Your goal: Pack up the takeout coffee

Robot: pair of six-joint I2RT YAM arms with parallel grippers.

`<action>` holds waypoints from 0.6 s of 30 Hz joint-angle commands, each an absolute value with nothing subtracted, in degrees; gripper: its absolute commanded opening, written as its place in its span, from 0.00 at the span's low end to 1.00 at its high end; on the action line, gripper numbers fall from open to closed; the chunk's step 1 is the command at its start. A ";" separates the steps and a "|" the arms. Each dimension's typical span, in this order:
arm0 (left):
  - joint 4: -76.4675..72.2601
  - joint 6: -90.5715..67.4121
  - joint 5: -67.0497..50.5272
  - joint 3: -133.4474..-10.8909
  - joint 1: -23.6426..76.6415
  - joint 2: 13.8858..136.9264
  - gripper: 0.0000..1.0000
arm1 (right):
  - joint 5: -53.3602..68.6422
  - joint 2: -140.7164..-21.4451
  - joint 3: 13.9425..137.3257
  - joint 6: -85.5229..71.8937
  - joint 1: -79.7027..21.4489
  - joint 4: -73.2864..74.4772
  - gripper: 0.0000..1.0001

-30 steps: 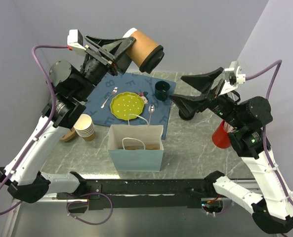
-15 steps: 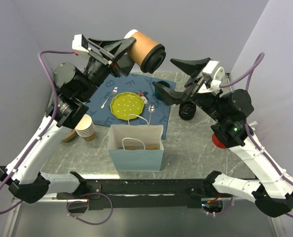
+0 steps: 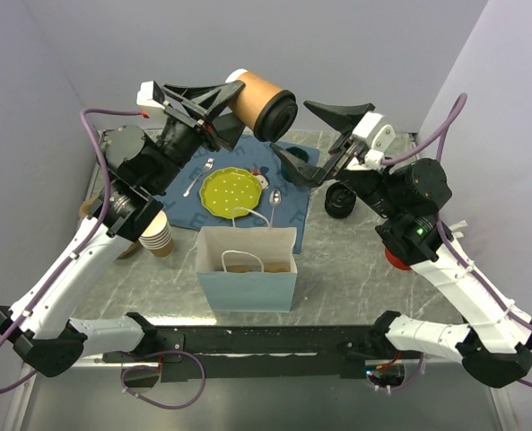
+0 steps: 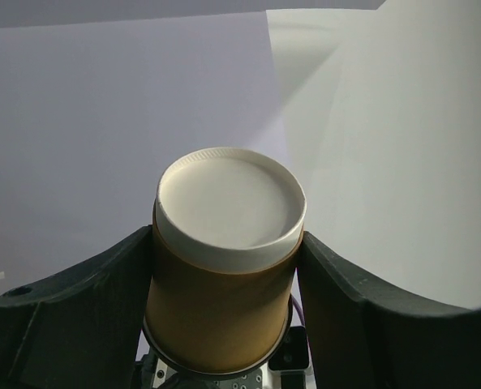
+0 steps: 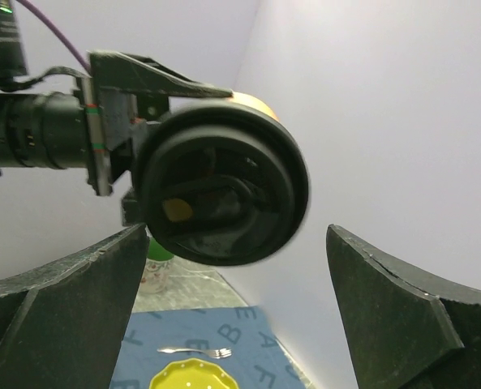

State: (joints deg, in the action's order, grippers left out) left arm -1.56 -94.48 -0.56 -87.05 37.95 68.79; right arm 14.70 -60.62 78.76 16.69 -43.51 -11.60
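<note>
The takeout coffee [image 3: 258,97], a brown paper cup with a black lid [image 3: 278,115], is held on its side high above the table. My left gripper [image 3: 235,109] is shut on the cup's body. The left wrist view shows its white base [image 4: 232,203] between my fingers [image 4: 102,300]. My right gripper [image 3: 291,131] is open, its jaws wide apart, just right of the lid and facing it. In the right wrist view the lid [image 5: 224,186] fills the space ahead of the open gripper [image 5: 237,233], not touching it.
A light blue paper bag [image 3: 248,269] stands open at the front centre. Behind it lie a blue placemat [image 3: 187,205], a yellow plate [image 3: 228,192], a fork [image 3: 197,176] and a spoon [image 3: 274,199]. A stack of tan cups [image 3: 156,233] is on the left, a black round object [image 3: 339,201] and a red cup [image 3: 395,257] on the right.
My right arm has swung left and up, bringing its open gripper close to the cup's lid. My left arm has lowered the held cup slightly.
</note>
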 commanded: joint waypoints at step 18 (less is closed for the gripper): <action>-4.31 -97.56 -1.58 -86.84 38.14 67.68 0.57 | 10.99 -62.14 81.65 21.18 -47.02 -13.62 0.93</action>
